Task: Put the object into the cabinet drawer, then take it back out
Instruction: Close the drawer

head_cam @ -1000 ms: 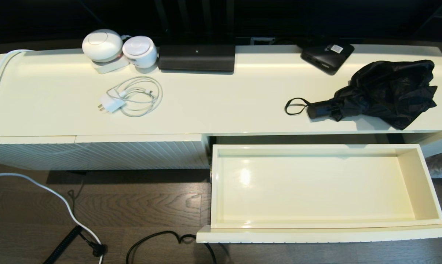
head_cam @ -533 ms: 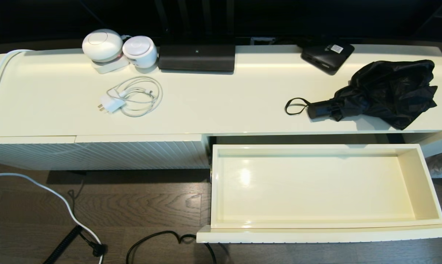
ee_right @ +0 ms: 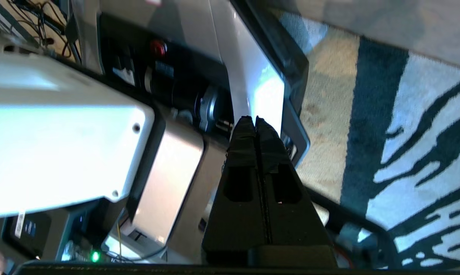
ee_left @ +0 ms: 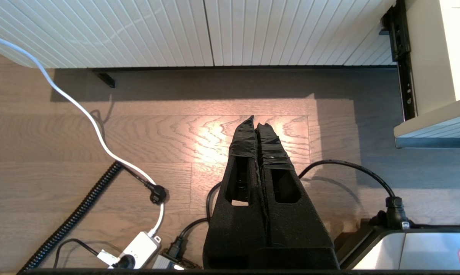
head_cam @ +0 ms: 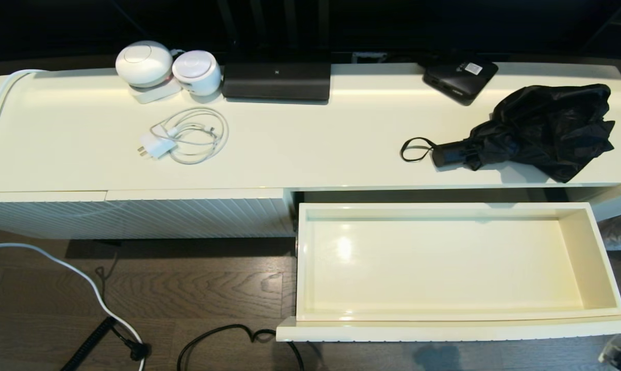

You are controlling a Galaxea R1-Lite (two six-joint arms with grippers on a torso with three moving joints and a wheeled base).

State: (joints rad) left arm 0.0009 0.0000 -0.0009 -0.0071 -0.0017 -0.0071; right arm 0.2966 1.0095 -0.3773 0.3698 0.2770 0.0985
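The black folding umbrella (head_cam: 542, 129) lies on the right of the cabinet top, with its short handle (head_cam: 447, 153) and wrist loop (head_cam: 415, 149) pointing left. Below it the cream drawer (head_cam: 452, 328) stands pulled out, its glossy inside bare. My left gripper (ee_left: 258, 122) is shut and empty, hanging low over the wooden floor to the left of the drawer's corner (ee_left: 432, 130). My right gripper (ee_right: 251, 120) is shut and empty too, down beside my own base over a striped rug. Neither gripper is near the umbrella.
On the cabinet top are a flat black box with a white label (head_cam: 459, 77), a black device (head_cam: 275, 81), two white round devices (head_cam: 144, 63) and a white charger with coiled cable (head_cam: 186, 136). Left of the drawer is a ribbed panel (head_cam: 135, 216). Cords (head_cam: 222, 335) lie on the floor.
A blurred grey shape has come into the head view's bottom right corner, and a shadow has appeared on the floor below the drawer front. Umbrella and drawer have not moved.
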